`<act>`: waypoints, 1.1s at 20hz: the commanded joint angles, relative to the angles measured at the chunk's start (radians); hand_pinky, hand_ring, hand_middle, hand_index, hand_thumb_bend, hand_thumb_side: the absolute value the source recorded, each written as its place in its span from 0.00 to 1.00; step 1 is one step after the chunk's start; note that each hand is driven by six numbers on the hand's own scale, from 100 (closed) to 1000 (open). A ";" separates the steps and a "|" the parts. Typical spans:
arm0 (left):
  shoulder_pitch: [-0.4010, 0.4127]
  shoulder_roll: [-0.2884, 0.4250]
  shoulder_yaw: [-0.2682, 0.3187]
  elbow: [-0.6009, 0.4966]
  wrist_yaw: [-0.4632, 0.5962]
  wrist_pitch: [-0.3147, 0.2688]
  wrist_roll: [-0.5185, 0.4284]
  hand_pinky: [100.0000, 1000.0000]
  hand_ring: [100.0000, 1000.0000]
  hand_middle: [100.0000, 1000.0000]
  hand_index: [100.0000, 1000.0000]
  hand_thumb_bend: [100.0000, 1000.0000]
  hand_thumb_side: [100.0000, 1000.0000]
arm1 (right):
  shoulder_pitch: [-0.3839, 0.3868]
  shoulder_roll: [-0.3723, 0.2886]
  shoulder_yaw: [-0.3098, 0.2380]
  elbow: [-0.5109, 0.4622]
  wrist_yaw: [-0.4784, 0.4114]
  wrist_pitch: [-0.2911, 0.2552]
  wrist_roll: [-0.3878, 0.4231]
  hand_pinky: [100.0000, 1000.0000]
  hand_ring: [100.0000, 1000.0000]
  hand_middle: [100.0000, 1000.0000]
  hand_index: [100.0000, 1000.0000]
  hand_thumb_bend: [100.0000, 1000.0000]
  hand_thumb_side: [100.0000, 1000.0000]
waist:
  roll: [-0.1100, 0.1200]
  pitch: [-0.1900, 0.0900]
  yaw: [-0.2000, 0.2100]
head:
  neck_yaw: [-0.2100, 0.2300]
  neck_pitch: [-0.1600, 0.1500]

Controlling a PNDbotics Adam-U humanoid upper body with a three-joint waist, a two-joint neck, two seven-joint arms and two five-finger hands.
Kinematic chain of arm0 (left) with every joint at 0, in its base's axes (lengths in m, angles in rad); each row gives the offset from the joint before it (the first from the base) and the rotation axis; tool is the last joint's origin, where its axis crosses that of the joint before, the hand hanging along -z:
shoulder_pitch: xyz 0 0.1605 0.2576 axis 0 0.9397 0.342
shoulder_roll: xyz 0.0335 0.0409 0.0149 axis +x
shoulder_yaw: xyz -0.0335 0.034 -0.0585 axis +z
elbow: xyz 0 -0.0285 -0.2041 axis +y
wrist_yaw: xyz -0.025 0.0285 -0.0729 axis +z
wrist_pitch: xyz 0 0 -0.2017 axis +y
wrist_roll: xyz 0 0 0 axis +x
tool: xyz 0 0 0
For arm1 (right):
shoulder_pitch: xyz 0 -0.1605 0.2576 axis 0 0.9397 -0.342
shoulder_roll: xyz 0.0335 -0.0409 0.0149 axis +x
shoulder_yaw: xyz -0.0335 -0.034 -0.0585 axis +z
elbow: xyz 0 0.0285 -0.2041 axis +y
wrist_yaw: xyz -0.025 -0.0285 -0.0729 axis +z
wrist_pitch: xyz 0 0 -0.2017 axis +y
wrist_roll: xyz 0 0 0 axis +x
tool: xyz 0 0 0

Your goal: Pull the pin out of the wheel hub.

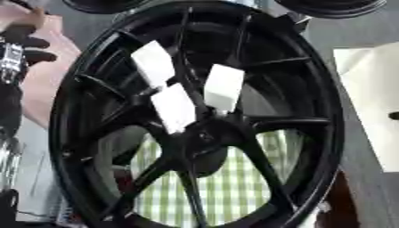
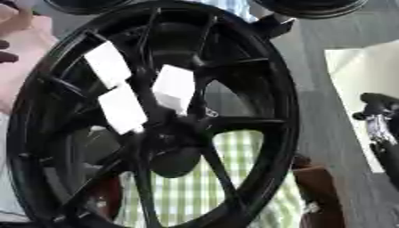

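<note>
Wheel hub (image 1: 210, 133): black alloy wheel, lying flat, face up, filling most of both views; centre boss just below the middle of the view.
Spokes (image 1: 265, 167): thin, black, radiating from the boss to the rim; open gaps between them.
White tags (image 1: 224, 87): three pale rectangular pieces lying against the upper spokes, clustered just above the boss; two side by side, the third higher and to the left.
Pin: not distinguishable among the dark parts at the boss; position cannot be told.
Checked cloth (image 1: 234, 187): green-and-white, seen through the lower gaps of the wheel, beneath it.
Counter (image 2: 327, 31): grey surface, visible to the right of the rim.
White sheet (image 1: 374, 102): flat on the counter at the right edge, apart from the wheel.
Left hand (image 1: 27, 42): black, at the upper left edge, beside the rim and not touching the spokes; fingers bent, holding nothing visible; silver forearm section below it.
Right hand (image 2: 378, 107): black, at the right edge over the white sheet, well apart from the wheel; only part showing, finger posture cannot be told.
Dark round objects (image 2: 311, 6): two, at the top edge, behind the wheel.
Brown block (image 2: 315, 187): lower right, just beside the rim.
</note>
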 commanded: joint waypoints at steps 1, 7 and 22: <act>-0.010 0.024 0.009 -0.012 0.017 0.002 0.014 0.83 0.56 0.55 0.76 0.04 0.70 | -0.003 -0.011 -0.008 -0.013 -0.002 0.000 0.000 0.88 0.64 0.77 0.74 0.00 0.77 | 0.013 -0.092 0.000 | 0.003 -0.010; -0.008 0.027 0.014 -0.021 0.055 0.018 0.049 0.83 0.55 0.54 0.75 0.00 0.67 | -0.008 -0.008 -0.013 -0.013 0.001 -0.006 -0.007 0.88 0.63 0.77 0.74 0.00 0.76 | 0.013 -0.083 0.000 | 0.001 -0.004; -0.033 0.092 0.012 -0.065 0.032 -0.023 0.038 0.82 0.57 0.56 0.76 0.00 0.53 | -0.012 -0.008 -0.014 -0.013 0.000 -0.001 -0.010 0.87 0.62 0.76 0.74 0.00 0.76 | 0.021 -0.073 0.000 | -0.033 -0.014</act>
